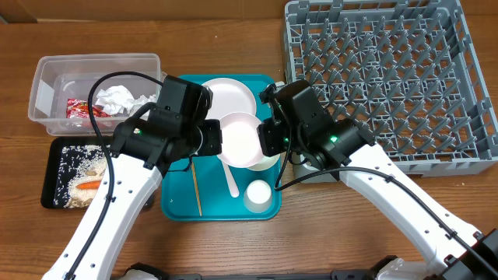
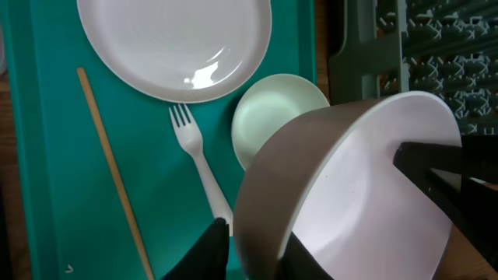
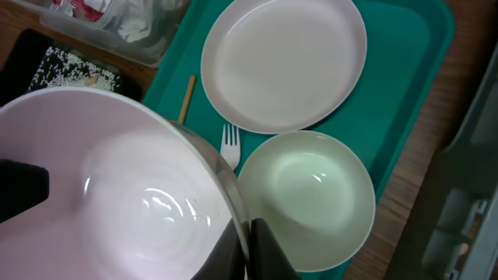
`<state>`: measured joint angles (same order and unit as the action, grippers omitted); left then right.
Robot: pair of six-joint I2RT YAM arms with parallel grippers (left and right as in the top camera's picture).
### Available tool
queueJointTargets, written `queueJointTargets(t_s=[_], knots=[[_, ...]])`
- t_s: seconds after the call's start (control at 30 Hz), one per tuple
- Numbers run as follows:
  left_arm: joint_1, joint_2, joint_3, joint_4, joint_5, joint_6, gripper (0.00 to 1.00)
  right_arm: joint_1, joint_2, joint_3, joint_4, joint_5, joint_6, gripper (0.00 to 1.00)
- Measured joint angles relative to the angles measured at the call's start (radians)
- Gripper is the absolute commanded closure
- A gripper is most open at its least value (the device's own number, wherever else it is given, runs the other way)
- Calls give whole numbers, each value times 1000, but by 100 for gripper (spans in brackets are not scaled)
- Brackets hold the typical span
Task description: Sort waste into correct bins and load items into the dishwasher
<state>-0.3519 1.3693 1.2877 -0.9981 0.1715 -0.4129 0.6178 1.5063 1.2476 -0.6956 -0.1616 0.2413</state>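
Note:
A white bowl [image 1: 241, 140] hangs tilted over the teal tray [image 1: 175, 206] between both arms. My right gripper [image 3: 247, 249] is shut on its rim, one finger inside and one outside. My left gripper [image 2: 257, 249] straddles the opposite rim of that bowl [image 2: 366, 194], and a narrow gap shows beside its outer finger. On the tray lie a round plate [image 1: 229, 97], a second bowl [image 3: 307, 198], a plastic fork [image 2: 194, 155], a small cup [image 1: 258, 194] and a thin wooden stick [image 2: 113, 171]. The grey dish rack [image 1: 389, 78] stands at the right.
At the back left a clear tub [image 1: 47, 78] holds a red wrapper [image 1: 78, 109] and crumpled napkins [image 1: 120, 99]. In front of it a black tray [image 1: 54, 167] holds grains and a carrot [image 1: 89, 185]. The rack's near wall is close to my right arm.

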Motion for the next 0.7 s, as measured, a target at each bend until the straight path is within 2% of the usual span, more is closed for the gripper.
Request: queueJointTargets(t_s=[0.13,0.2,0.47,0.7], knots=[[0,0,0,10,-1,3,45,0,0,0,1,-13,0,96],[0,0,0,12,0,3,38,0,0,0,1,-15,0,96],[0,0,37,6,0,3,36,0,0,0,1,3,0,96],[0,0,227,-13,0,28,36,0,0,0,18,55,-14,96]])
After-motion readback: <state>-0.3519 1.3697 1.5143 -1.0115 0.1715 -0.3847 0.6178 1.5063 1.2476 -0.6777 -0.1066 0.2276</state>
